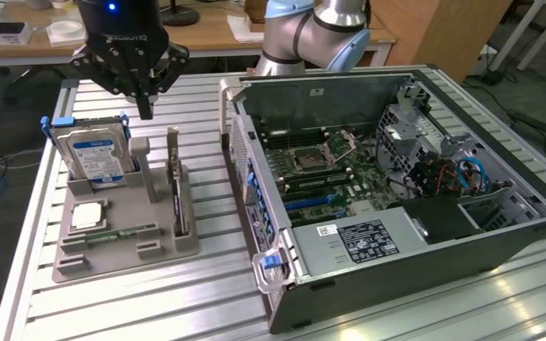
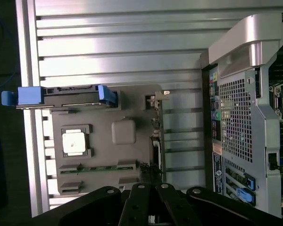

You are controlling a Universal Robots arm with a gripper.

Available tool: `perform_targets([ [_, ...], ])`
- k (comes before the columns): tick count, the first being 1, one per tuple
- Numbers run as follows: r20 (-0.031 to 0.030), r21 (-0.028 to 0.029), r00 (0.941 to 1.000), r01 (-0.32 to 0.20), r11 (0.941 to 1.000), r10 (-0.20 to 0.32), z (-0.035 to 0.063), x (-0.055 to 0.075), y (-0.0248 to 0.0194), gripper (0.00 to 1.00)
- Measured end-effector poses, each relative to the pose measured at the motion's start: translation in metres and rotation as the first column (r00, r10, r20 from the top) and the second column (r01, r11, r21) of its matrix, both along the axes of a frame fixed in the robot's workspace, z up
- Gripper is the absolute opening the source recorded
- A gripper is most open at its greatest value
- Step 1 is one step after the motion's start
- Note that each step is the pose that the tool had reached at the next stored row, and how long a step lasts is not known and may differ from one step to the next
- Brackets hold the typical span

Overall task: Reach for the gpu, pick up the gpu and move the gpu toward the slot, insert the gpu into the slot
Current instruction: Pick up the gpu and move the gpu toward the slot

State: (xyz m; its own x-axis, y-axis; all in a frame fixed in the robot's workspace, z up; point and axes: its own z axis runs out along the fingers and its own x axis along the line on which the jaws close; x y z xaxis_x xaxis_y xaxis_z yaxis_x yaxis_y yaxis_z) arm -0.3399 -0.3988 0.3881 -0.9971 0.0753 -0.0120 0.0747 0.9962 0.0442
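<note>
Your gripper (image 1: 145, 108) has its fingers pressed together at the tips, with nothing between them. It hangs in the air above the grey holder (image 1: 159, 220), over the gap between the hard drive (image 1: 93, 158) and the gpu (image 1: 175, 181), touching neither. The gpu stands on edge in the holder, on the side nearer the open computer case (image 1: 500, 234), on the slatted metal table (image 1: 159, 302).

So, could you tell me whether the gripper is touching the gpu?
Apart. The exterior view shows the gripper hanging above the gpu, which stands on edge in the gray holder, with bare table slats visible between them.
</note>
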Motion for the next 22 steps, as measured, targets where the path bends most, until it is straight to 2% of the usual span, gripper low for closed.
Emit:
perform_targets([
  [12, 0.0000, 0.0000, 1.0000, 0.000, 1.0000, 0.000, 0.0000, 0.0000, 0.0000, 0.11],
  [13, 0.0000, 0.0000, 1.0000, 0.000, 1.0000, 0.000, 0.0000, 0.0000, 0.0000, 0.17],
  [14, -0.0001, 0.0000, 1.0000, 0.000, 1.0000, 0.000, 0.0000, 0.0000, 0.0000, 0.17],
  [16, -0.0001, 0.0000, 1.0000, 0.000, 1.0000, 0.000, 0.0000, 0.0000, 0.0000, 0.29],
  [18, -0.0001, 0.0000, 1.0000, 0.000, 1.0000, 0.000, 0.0000, 0.0000, 0.0000, 0.29],
  [21, 0.0000, 0.0000, 1.0000, 0.000, 1.0000, 0.000, 0.0000, 0.0000, 0.0000, 0.47],
  [22, 0.0000, 0.0000, 1.0000, -0.001, 1.0000, 0.001, 0.0000, 0.0000, 0.0000, 0.47],
])
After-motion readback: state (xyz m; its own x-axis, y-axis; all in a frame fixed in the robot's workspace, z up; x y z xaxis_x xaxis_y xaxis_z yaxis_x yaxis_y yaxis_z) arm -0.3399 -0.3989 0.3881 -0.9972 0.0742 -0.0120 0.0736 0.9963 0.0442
